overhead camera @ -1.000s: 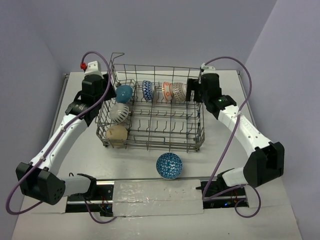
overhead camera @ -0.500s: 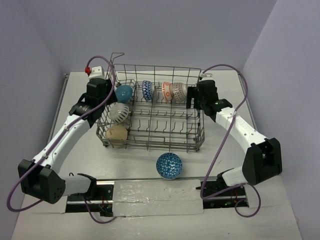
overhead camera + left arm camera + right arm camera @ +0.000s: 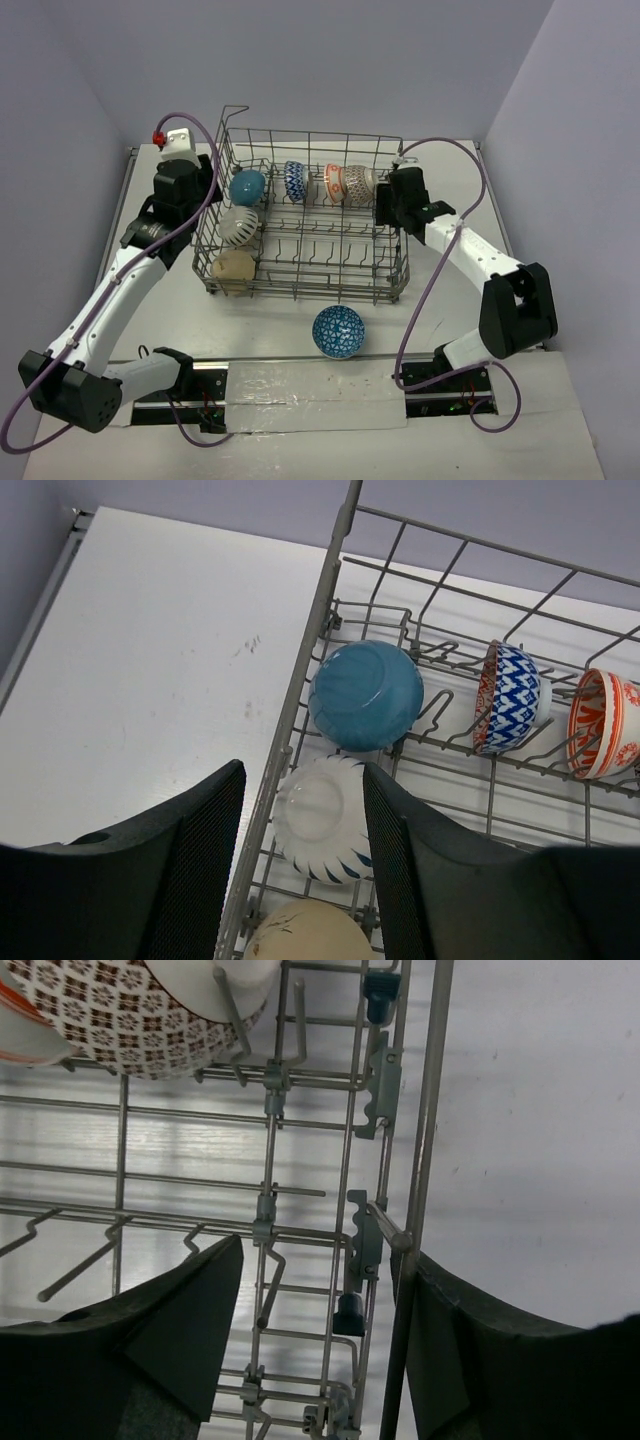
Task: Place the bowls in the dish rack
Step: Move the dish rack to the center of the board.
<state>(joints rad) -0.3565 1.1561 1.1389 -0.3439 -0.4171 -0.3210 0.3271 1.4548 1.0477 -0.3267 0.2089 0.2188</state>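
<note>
left gripper (image 3: 300,770) open, jaws astride the grey wire dish rack (image 3: 310,282) wall at 9 o'clock. right gripper (image 3: 325,1250) also open, astride the 3 o'clock wall. Rack mid-table (image 3: 270,330); six glossy bowls (image 3: 365,695) on edge between tines (image 3: 268,1295). Looks like bracing. Next: close the right gripper on the rack wall, leaving the round blue patterned bowl (image 3: 338,331), loose at rack's 6 o'clock.

A white table (image 3: 180,300) is seen, marked by faint dark scuffs (image 3: 250,645). It is enclosed by pale purple walls (image 3: 350,60). A metal rail (image 3: 215,370) is fixed along its near edge.
</note>
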